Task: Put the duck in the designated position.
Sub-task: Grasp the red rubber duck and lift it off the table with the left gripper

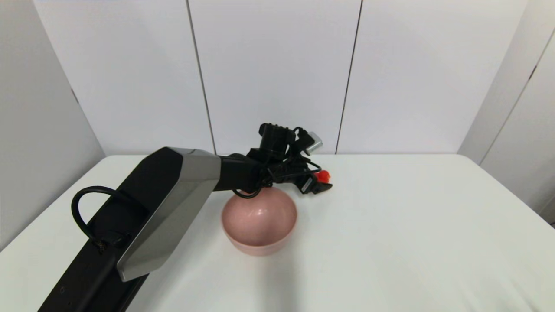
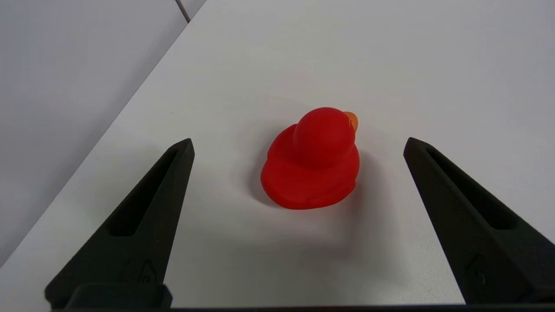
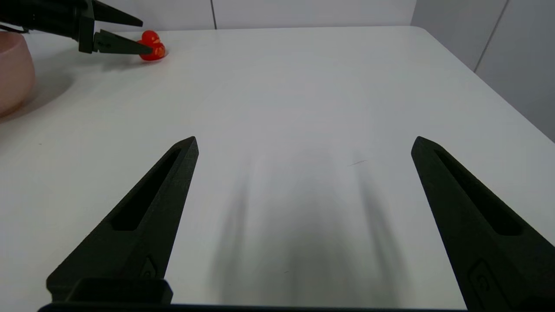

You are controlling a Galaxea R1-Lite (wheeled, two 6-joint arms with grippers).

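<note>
Left gripper (image 2: 299, 147) reached out past pink bowl (image 1: 259, 223), fingers spread wide, holding nothing. Red rubber duck (image 2: 313, 161) upright on white table (image 1: 412, 225), between fingers, touching neither, beak pointing away from wrist. Duck sits beyond bowl, near table's far edge.

My plan for grasp: ease forward until body, not head, sits between tips; keep tips just off table; close slowly, glossy rubber may squirt out.

Right gripper (image 3: 303, 147) idle over bare table, well apart, wide open, empty.

Count: one duck, one bowl, two grippers.
</note>
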